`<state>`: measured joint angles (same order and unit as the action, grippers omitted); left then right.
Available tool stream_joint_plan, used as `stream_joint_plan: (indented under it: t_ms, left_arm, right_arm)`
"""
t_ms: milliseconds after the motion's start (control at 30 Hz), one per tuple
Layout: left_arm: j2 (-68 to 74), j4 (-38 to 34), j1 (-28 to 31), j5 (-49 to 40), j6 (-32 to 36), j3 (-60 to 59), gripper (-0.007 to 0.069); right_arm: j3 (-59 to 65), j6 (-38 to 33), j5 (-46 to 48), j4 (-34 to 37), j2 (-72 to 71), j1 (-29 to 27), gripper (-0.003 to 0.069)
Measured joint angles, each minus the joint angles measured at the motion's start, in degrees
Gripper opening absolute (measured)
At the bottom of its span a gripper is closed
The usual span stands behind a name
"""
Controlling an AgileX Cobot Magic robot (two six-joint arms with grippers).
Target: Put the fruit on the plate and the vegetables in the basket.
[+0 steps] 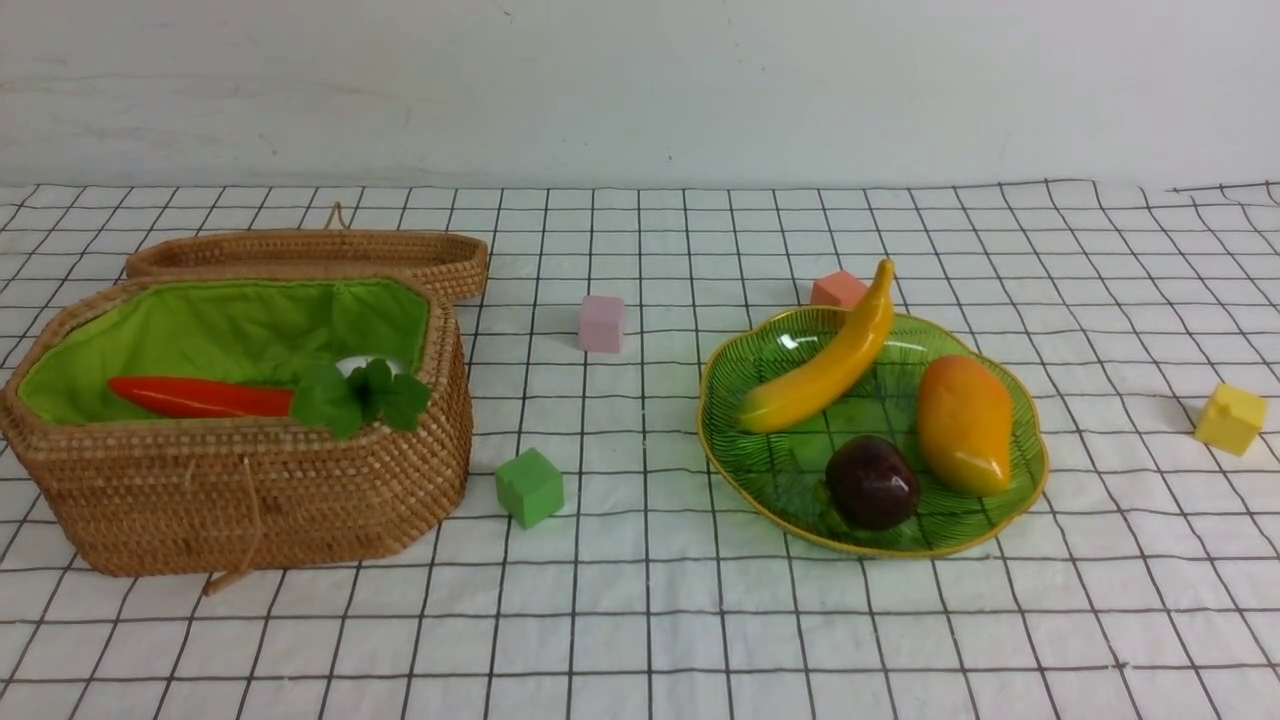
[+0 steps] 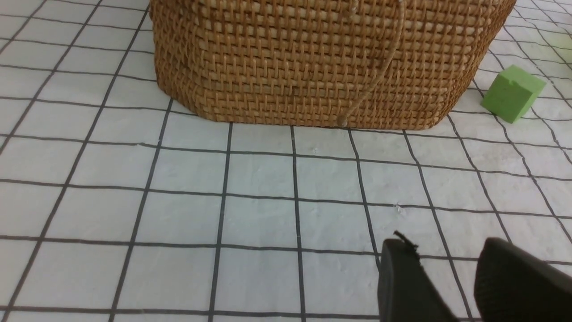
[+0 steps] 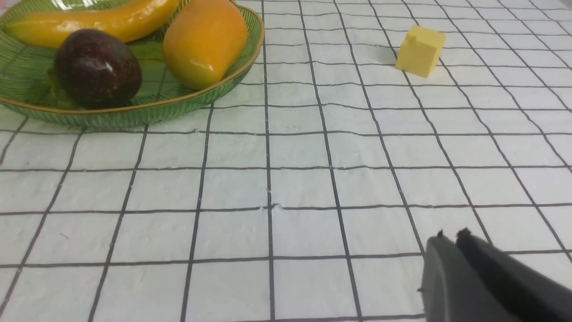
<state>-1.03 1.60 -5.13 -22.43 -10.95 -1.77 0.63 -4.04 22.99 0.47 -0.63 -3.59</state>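
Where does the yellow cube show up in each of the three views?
Front view: yellow cube at far right, on the cloth, beyond the plate.
Left wrist view: not in it.
Right wrist view: upper right, apart from the plate.
Shared landmark: the plate with the mango.

Gridded cloth (image 1: 640, 620) carries basket (image 1: 250, 490), lid (image 1: 310, 255), plate (image 1: 1020, 480) (four cubes scattered).

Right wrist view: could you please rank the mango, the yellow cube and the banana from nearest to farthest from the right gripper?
1. Mango, at the plate's near edge, closest to the right gripper.
2. Yellow cube, alone on the cloth, slightly farther; close to the mango's range.
3. Banana, at the plate's far side, farthest.
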Motion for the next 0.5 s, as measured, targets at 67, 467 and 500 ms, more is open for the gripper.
stream_joint_plan:
  t_ms: [67,467,500]
  left_arm:
    - [0.0,0.0,0.0,0.0,0.0,0.0,0.0239]
    - [0.0,0.0,0.0,0.0,0.0,0.0,0.0239]
    - [0.0,0.0,0.0,0.0,0.0,0.0,0.0239]
  right_arm:
    - [0.0,0.0,0.0,0.0,0.0,0.0,0.0046]
    - [0.0,0.0,0.0,0.19,0.0,0.0,0.0063]
    - [0.0,0.0,0.0,0.19,0.0,0.0,0.0064]
